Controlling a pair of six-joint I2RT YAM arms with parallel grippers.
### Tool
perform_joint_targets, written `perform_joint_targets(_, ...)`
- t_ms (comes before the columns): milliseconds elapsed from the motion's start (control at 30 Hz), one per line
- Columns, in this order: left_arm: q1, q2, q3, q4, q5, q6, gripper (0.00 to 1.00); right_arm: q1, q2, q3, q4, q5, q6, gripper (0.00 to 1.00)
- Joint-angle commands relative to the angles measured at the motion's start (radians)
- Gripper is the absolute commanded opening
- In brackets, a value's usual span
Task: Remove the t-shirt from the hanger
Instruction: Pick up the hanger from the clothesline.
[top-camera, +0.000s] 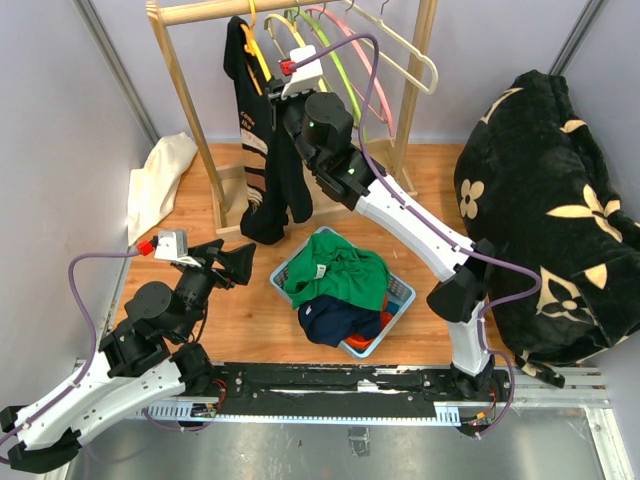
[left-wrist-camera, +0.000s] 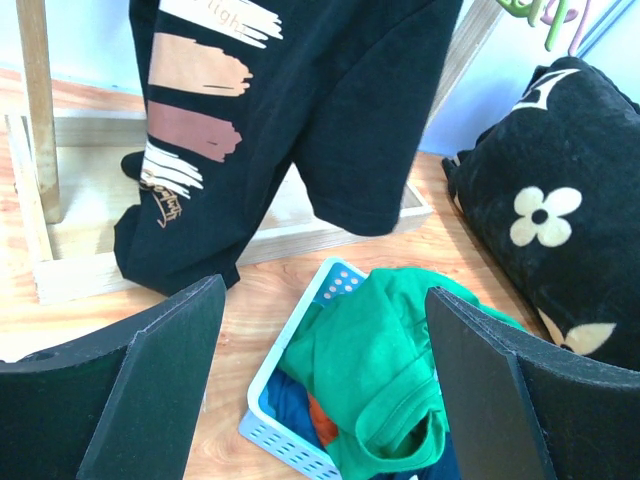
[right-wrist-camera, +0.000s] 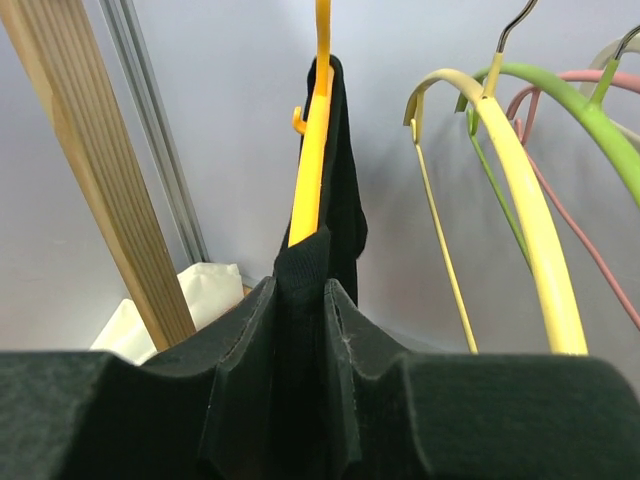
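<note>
A black t-shirt (top-camera: 262, 150) with brush-stroke print hangs from an orange hanger (top-camera: 256, 50) on the wooden rack (top-camera: 190, 12). My right gripper (top-camera: 284, 108) is part open around the shirt's collar (right-wrist-camera: 302, 290) just below the orange hanger (right-wrist-camera: 312, 150). My left gripper (top-camera: 238, 266) is open and empty, low at the left, facing the shirt's lower part (left-wrist-camera: 330, 120) and the basket.
Empty yellow (right-wrist-camera: 520, 190), green (right-wrist-camera: 570, 95) and pink hangers hang to the right on the rack. A blue basket (top-camera: 402, 292) with green and navy clothes stands mid-floor. A white cloth (top-camera: 158, 175) lies at the left, a black flowered cushion (top-camera: 545, 200) at the right.
</note>
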Motion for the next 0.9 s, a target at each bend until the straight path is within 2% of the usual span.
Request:
perform_joint_targets(0,-0.009,-0.007,-0.004,0.030,-0.020,0.000,0.86,-0.012,0.019,0.030,0.002,-0.009,0.020,0.25)
perform_joint_targets(100,-0.009,-0.008,-0.004,0.035,-0.020,0.005,0.86,-0.012,0.022,0.028,-0.001,-0.009,0.023,0.25)
perform_joint_targets(200,-0.008,-0.007,-0.003,0.034,-0.018,0.005,0.86,-0.013,0.021,0.026,0.000,-0.008,0.023,0.39)
perform_joint_targets(333,-0.009,-0.011,-0.003,0.026,-0.018,0.001,0.86,-0.014,0.021,0.025,-0.001,-0.009,0.024,0.43)
perform_joint_targets(567,-0.008,-0.017,-0.006,0.022,-0.019,-0.003,0.86,-0.016,0.008,0.007,0.011,-0.007,0.025,0.27)
perform_joint_targets(867,-0.008,-0.014,-0.005,0.028,-0.014,-0.003,0.86,-0.016,-0.007,-0.010,0.038,0.002,0.019,0.13)
